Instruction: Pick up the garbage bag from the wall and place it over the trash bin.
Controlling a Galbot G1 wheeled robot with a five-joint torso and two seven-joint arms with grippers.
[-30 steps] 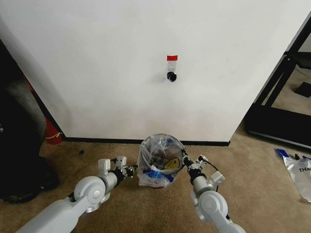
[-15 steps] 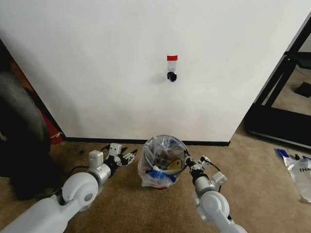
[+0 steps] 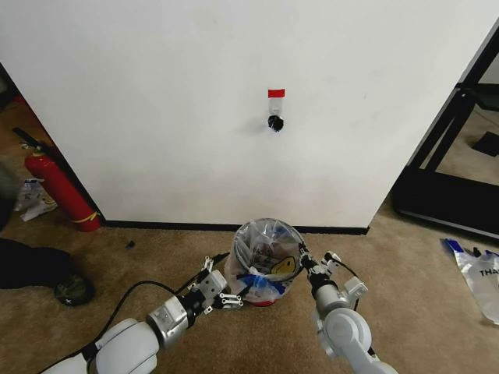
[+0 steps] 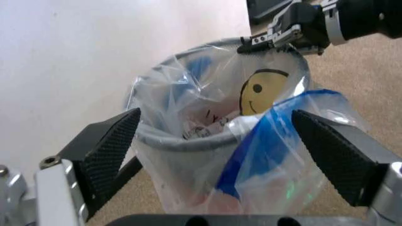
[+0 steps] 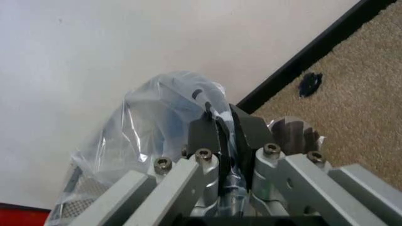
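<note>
The garbage bag drapes the trash bin. Right end effector is clenched on its film; left end effector, released, should tuck the near handle.

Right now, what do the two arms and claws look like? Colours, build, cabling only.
Both arms are silver-grey with rounded joint housings. The left claw has silver metal linkages and a black cable looping off its wrist over the carpet; its wrist view shows two wedge-shaped black textured pads. The right claw has grey slotted links with hex bolts and flat black fingertips, with thin black wires beside it.
</note>
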